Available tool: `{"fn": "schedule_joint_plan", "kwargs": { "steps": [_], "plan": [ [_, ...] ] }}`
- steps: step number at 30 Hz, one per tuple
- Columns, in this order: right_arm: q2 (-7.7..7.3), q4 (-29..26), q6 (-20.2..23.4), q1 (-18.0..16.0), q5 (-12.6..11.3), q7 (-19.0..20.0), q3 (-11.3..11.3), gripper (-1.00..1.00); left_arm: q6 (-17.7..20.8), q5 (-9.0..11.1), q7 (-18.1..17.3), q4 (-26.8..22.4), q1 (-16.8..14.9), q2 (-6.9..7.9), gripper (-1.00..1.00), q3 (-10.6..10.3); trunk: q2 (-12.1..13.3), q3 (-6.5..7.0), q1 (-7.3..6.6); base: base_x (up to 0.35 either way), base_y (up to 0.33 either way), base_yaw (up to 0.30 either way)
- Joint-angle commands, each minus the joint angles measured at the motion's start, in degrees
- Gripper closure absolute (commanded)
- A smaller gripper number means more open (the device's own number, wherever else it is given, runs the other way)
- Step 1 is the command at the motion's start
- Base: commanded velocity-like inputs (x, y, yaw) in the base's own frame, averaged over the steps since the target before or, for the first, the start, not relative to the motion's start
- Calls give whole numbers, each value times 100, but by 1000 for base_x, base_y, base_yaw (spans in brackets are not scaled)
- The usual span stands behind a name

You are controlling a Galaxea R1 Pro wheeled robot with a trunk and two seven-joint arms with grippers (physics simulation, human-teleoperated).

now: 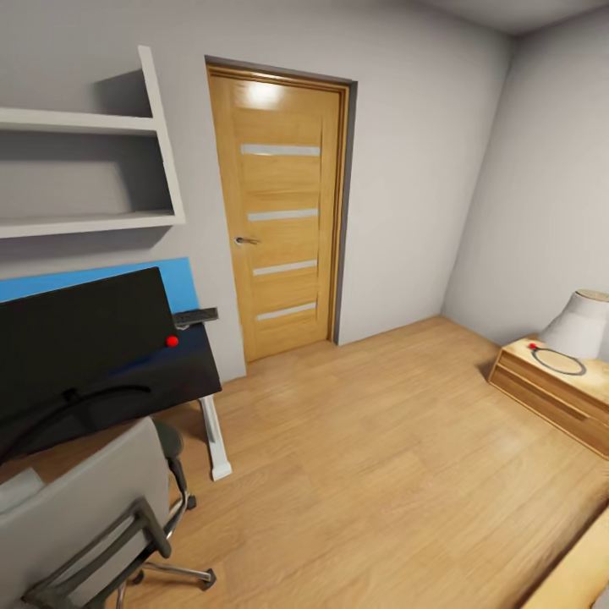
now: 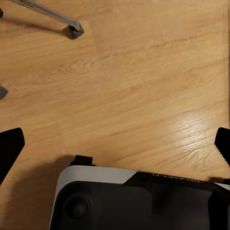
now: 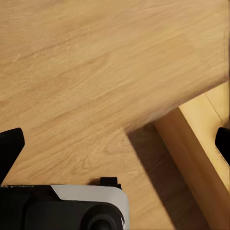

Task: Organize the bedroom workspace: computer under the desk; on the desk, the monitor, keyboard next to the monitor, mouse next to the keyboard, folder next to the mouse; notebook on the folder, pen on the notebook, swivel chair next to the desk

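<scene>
The left gripper (image 2: 115, 143) has its two black fingers (image 2: 9, 146) spread wide, one at each edge of my left wrist picture, both cut off by the frame, with nothing between them but bare wood floor (image 2: 134, 81). Beyond the fingertips lies a chrome leg of the swivel chair (image 2: 48, 13) ending in a dark castor; the rest of the base is out of frame. Behind the fingers sits part of the robot's own white and black base (image 2: 139, 201).

The right gripper (image 3: 117, 143) is likewise spread apart and empty, its fingers (image 3: 10, 146) only partly visible at the picture's edges. Floor lies between them, and beside one finger runs the edge of a light-wood piece of furniture (image 3: 201, 143) that I cannot identify from here.

From my head camera, the desk (image 1: 182, 372) with its glossy black top stands at the left. The monitor (image 1: 80, 338) is on it, black, a red dot at its lower corner, its far side cut off. Just past the monitor, at the desk's back edge, a dark slim shape looks like the keyboard (image 1: 195, 317), though it is too small to be sure. The grey chair back (image 1: 76, 499) is in front of the desk, cropped. An oak door (image 1: 279, 211) is ahead, white shelves (image 1: 93, 178) above the desk, and a low wooden chest (image 1: 554, 385) carrying a white lamp (image 1: 584, 326) is at right.
</scene>
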Motion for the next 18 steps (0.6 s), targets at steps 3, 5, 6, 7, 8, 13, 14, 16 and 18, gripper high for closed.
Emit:
{"fn": "schedule_joint_plan", "kwargs": {
  "steps": [3, 5, 6, 7, 8, 13, 14, 16, 18],
  "plan": [
    [0, 5, -19, -5, -4, -2, 1, -100, -15, 45, -8, 1, -3, 0, -100, 13, -7, -21, 5, 322, 72, -259],
    [0, 5, -19, -5, -4, -2, 1, -100, -15, 47, -8, 1, -3, 2, -100, 13, -7, -29, 5, 321, 134, -259],
    [0, 5, -19, -5, -4, -2, 2, -100, -15, 47, -8, 1, -3, 3, -100, 14, -7, -34, 5, 320, 153, -259],
    [0, 5, -19, -5, -4, -2, 2, -100, -15, 47, -8, 1, -3, 3, -100, 14, -7, -38, 5, 320, 160, -259],
    [0, 5, -19, -5, -4, -2, 2, -100, -15, 48, -8, 1, -3, 1, -100, 14, -7, -43, 5, 320, 173, -259],
    [0, 7, -19, -5, 2, -2, 2, -100, -15, 41, -8, 1, -3, 2, -100, 18, -7, -69, 5, 320, 56, -255],
    [0, 9, -19, -5, 3, -2, 2, -100, -15, 42, -8, 1, -3, 3, -100, 19, -7, -74, 5, 320, 14, -251],
    [0, 11, -19, -5, 4, -1, 2, -100, -15, 40, -8, 1, -3, 1, -100, 21, -7, -85, 5, 320, 8, -251],
    [0, 12, -22, -5, 4, -2, 2, -100, -15, 40, -8, 1, -3, -1, -100, 21, -7, -96, 5, 320, 5, -251]
  ]
}}
